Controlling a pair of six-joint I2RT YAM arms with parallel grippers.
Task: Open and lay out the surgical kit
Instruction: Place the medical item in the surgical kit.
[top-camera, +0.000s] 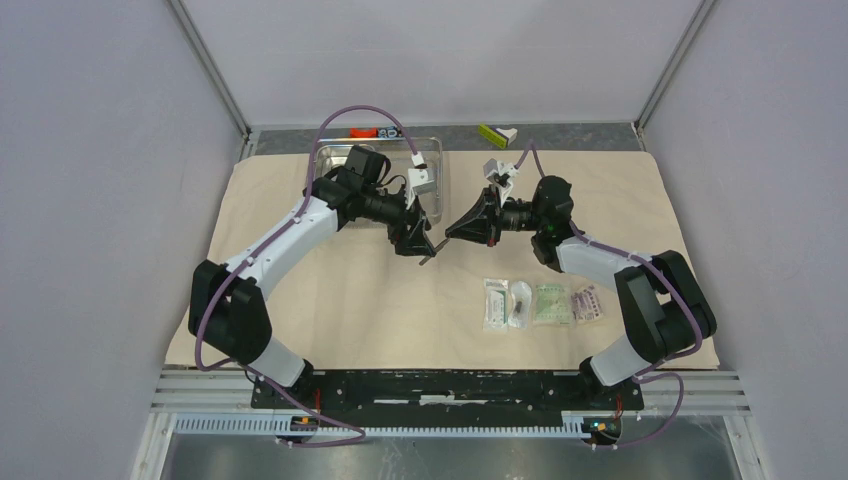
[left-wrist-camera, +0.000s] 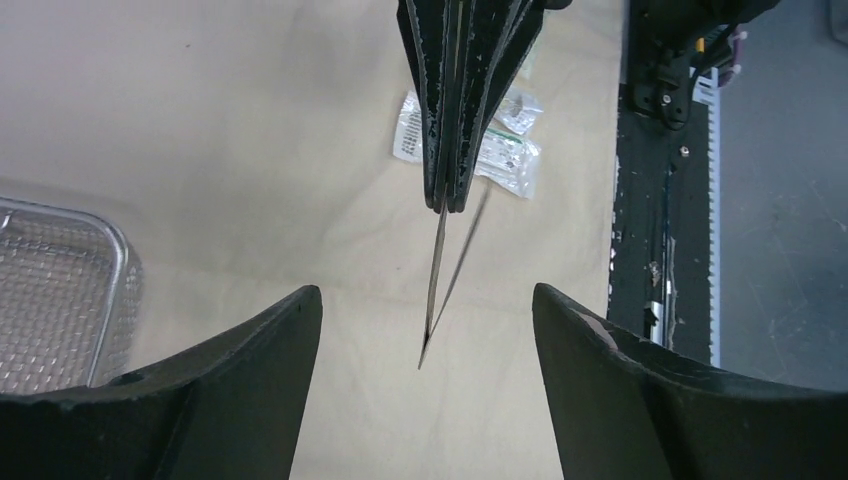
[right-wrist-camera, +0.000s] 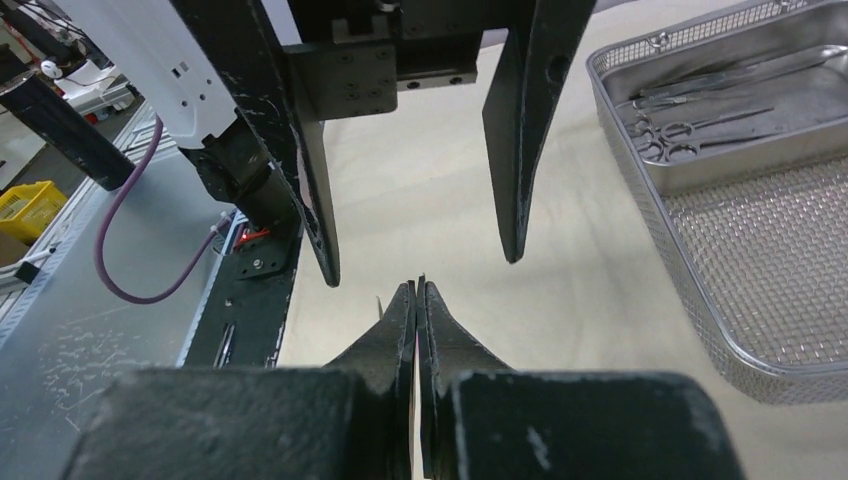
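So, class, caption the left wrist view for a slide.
Right hand grips tweezers before the open left hand, over beige cloth.

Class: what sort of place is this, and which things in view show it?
Probably a robotics lab test cell: two arms bolted to a rail, plain partition walls, a steel tray on cloth.

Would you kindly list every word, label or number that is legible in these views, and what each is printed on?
No text can be read.
Four sealed packets: printed, but too small and blurred.
White arm cover: tiny dark marks, unreadable.
Tweezers in the right pincer: no marking visible.
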